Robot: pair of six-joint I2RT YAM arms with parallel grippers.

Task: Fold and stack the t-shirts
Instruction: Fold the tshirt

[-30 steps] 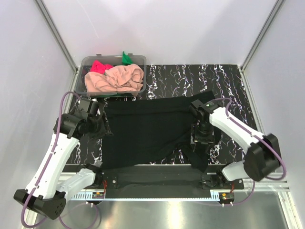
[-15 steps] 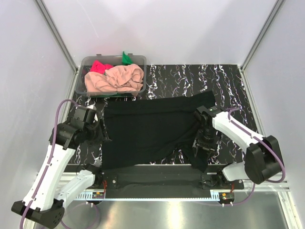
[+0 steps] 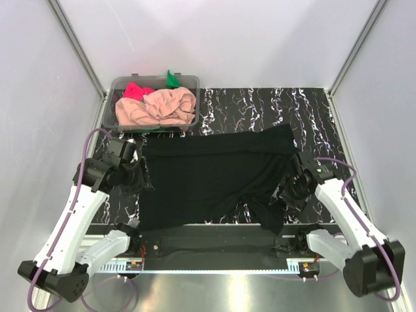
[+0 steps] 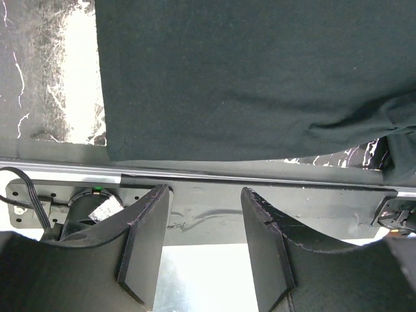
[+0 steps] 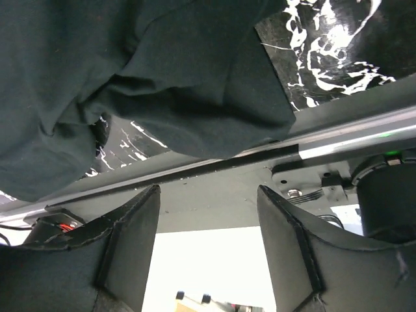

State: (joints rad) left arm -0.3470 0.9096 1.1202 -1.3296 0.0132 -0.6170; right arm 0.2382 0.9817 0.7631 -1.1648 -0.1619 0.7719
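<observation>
- Black t-shirt (image 3: 208, 172): lay spread on the table (image 3: 260, 104), between the two claws.
- Left claw (image 3: 142, 177): released, empty, just beside the shirt's left edge.
- Right claw (image 3: 284, 195): released, empty, beside the shirt's bunched right corner.
- Peach shirt (image 3: 159, 107), pink-red shirt (image 3: 135, 90), green shirt (image 3: 171, 79): heaped in the tub (image 3: 192, 80).

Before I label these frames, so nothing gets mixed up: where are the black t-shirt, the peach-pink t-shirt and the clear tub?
black t-shirt (image 3: 208, 175), top view, middle of body
peach-pink t-shirt (image 3: 159, 109), top view, crumpled middle
clear tub (image 3: 151, 78), top view, far rim
</observation>
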